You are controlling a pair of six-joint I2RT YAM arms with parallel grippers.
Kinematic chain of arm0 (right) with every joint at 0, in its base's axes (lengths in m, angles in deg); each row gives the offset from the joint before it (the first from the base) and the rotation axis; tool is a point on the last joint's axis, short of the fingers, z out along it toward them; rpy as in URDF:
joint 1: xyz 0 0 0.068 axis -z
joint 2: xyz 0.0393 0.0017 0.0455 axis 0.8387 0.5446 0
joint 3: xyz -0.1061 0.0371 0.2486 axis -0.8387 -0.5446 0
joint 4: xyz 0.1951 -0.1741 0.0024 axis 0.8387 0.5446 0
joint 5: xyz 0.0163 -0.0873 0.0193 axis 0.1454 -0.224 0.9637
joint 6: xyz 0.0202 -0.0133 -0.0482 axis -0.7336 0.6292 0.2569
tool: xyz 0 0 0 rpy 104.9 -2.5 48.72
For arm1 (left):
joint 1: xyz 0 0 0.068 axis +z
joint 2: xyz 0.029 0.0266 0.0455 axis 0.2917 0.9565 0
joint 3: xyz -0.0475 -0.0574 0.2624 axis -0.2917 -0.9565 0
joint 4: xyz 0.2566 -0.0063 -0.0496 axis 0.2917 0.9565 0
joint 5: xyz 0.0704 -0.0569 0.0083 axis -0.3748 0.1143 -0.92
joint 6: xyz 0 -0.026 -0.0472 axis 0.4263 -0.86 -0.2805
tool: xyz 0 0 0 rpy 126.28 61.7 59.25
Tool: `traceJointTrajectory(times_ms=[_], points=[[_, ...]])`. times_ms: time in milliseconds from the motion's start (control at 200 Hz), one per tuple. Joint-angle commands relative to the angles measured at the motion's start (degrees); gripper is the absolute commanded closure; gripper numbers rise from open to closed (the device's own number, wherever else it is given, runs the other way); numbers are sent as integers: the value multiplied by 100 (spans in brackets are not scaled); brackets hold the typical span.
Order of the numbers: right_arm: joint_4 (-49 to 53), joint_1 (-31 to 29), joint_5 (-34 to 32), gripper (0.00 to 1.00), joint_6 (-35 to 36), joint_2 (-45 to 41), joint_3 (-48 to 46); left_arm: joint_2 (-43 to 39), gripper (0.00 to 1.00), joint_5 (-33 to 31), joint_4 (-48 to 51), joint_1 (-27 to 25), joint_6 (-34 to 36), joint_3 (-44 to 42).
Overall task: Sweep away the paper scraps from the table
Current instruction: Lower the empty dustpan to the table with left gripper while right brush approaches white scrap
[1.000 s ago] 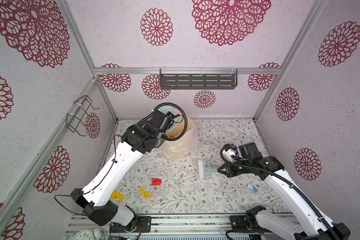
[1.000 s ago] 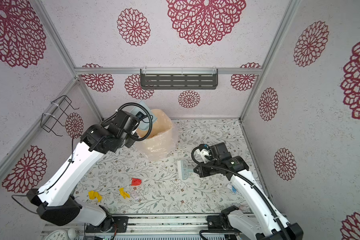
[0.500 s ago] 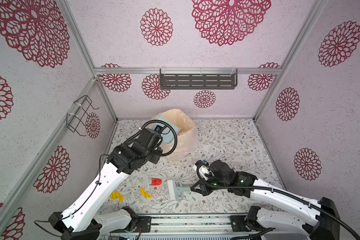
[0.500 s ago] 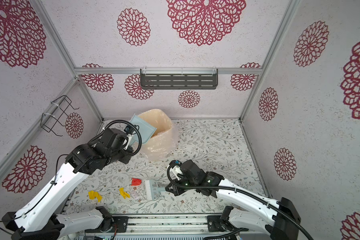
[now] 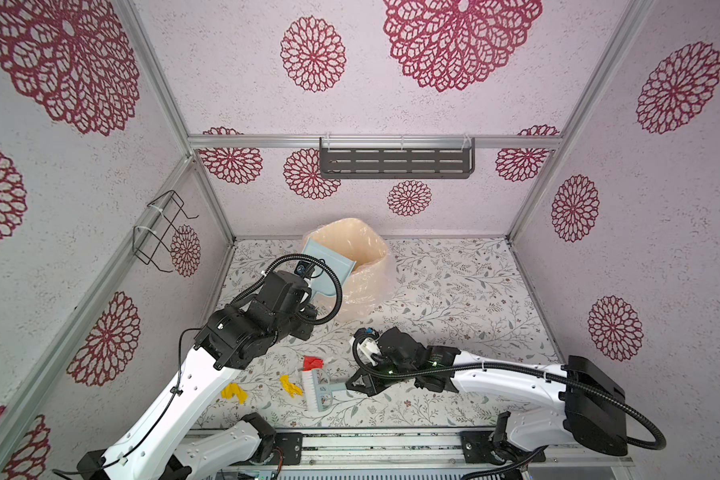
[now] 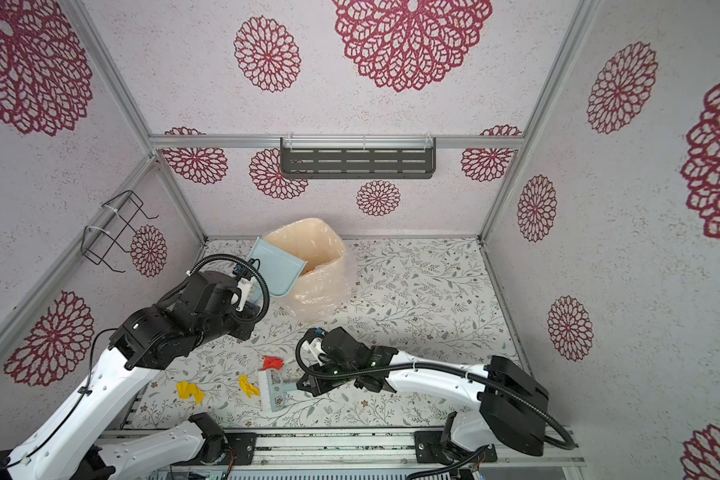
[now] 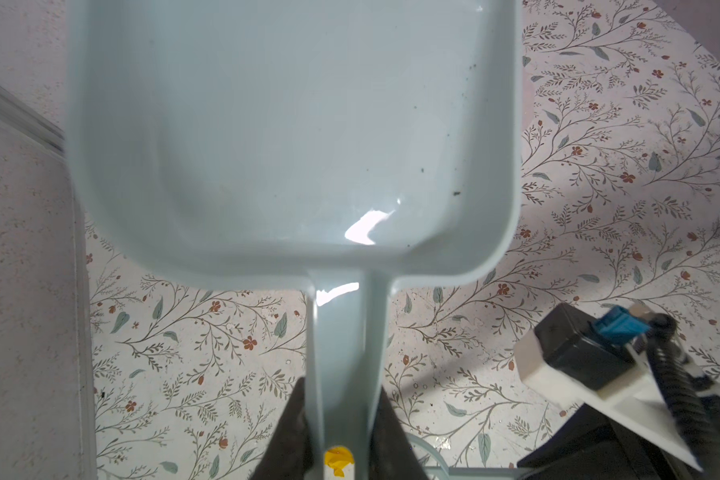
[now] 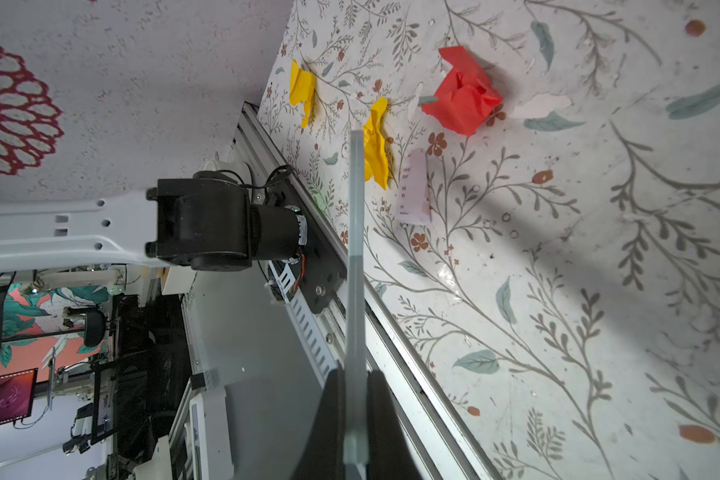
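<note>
We see the left gripper pinching the narrow handle of the pale blue-grey plastic dustpan, with its dark fingers pressed against both sides. The pan hangs above the leaf-printed white table, at the left rim of the peach plastic-lined bin. The right gripper is clamped tight on the thin handle of the small pale brush, whose head sits low over the table's near side. The crumpled red paper scrap lies just behind the brush head. One yellow paper scrap lies just beside the bristles, and a second yellow scrap lies farther left. A small white slip lies near the brush. Compared with half a second ago, the brush has slid left toward the nearer yellow scrap. The dustpan has shifted a little toward the near side, and the scraps lie where they were.
</note>
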Motion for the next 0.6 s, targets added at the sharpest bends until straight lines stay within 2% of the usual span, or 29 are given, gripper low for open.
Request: traceJointTrajectory(times_ms=[0,330,595], points=[[-345,-45,14,100,-189,139,229,-128,100,76,3,47,-127,-93],[111,7,-171,100,-221,246,232,-233,100,44,50,61,-183,-204],[465,424,-234,100,-339,-374,-304,-233,100,16,82,65,-191,-207]])
